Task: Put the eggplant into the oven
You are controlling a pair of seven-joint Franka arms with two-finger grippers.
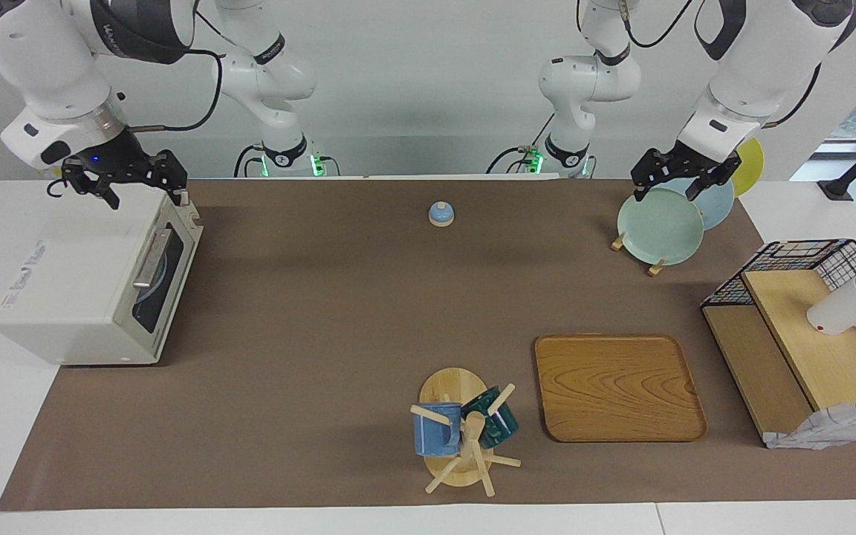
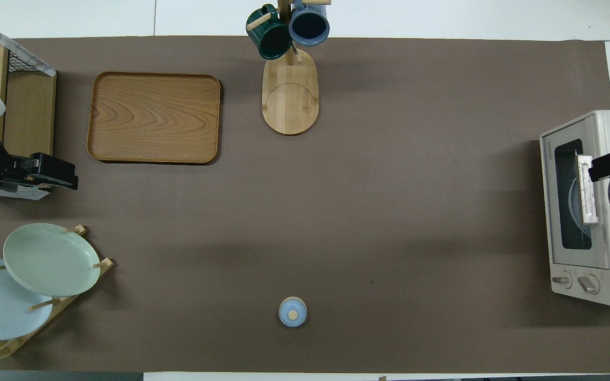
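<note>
The right gripper (image 1: 142, 189) hangs in the air above the top edge of the oven (image 1: 79, 290), at the corner nearest the robots. Its fingers are spread wide and nothing is between them. Just below it the oven door is closed, with the metal bar handle (image 1: 151, 258) on its front and a pale round shape behind the glass. The eggplant cannot be seen in either view, so I cannot tell where it is.

The left gripper (image 1: 669, 186) waits at the left arm's end of the table, in the air over the green plate (image 1: 660, 226) in the plate rack. Its fingers are also spread and hold nothing. Below this gripper and farther from the robots lies the wooden tray (image 1: 617, 386), and beside the tray stands the mug tree (image 1: 465, 435).
</note>
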